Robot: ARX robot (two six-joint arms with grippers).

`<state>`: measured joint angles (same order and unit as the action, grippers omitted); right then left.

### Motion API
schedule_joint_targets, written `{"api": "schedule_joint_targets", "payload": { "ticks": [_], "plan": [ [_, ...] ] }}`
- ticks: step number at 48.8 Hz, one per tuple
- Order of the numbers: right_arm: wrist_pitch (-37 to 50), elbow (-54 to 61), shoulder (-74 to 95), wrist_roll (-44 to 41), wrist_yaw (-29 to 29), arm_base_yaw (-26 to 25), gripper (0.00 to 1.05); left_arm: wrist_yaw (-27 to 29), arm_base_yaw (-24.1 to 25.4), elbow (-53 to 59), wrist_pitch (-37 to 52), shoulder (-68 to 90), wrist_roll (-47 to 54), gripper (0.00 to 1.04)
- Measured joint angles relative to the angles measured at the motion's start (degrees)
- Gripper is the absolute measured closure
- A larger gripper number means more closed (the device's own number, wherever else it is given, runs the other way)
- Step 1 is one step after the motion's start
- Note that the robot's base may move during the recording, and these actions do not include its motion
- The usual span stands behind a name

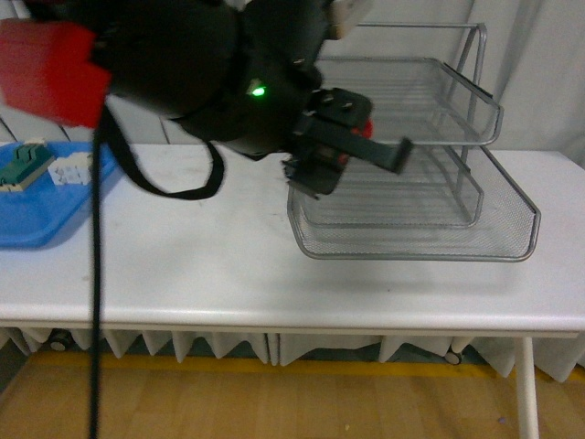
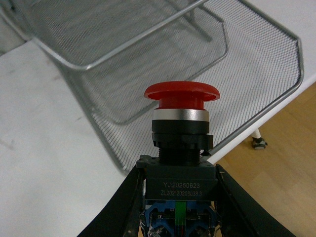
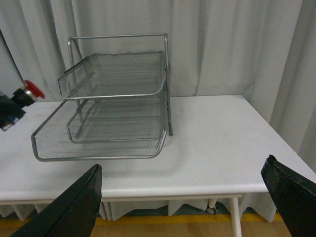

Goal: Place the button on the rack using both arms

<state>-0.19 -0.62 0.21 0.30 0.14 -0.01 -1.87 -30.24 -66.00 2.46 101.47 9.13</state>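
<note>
Left tool (image 2: 180, 195) clamps the button (image 2: 180, 94); carry it level past the rack (image 2: 261, 69) rim, then lower. Right tool (image 3: 181, 170) gapes empty.

place: robot lab | white table (image 3: 212, 148) | grey curtain backdrop (image 3: 222, 44)

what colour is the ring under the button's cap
Silver, between the red cap and black body of the button; best in the left wrist view.

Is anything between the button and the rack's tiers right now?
Nothing visible. The left gripper holds the button just outside the rack's rim, and the mesh tiers facing it show nothing lying in them.
</note>
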Motion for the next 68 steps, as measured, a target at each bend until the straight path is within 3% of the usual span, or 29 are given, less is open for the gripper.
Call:
{"api": "schedule_joint_targets", "payload": {
  "ticks": [13,35,65,68],
  "plan": [
    [0.0,0.0,0.0,0.0,0.0,0.0,0.06,0.7,-5.8,-12.4,-3.7,9.5,0.4,0.69],
    [0.0,0.0,0.0,0.0,0.0,0.0,0.06,3.6,-6.5,-35.6,-15.8,26.3,1.9,0.69],
    [0.0,0.0,0.0,0.0,0.0,0.0,0.06,6.3,-6.7,-55.1,-27.3,38.8,1.4,0.69],
    [0.0,0.0,0.0,0.0,-0.1,0.0,0.06,6.3,-6.6,-55.2,-27.3,39.1,1.1,0.62]
  ]
}}
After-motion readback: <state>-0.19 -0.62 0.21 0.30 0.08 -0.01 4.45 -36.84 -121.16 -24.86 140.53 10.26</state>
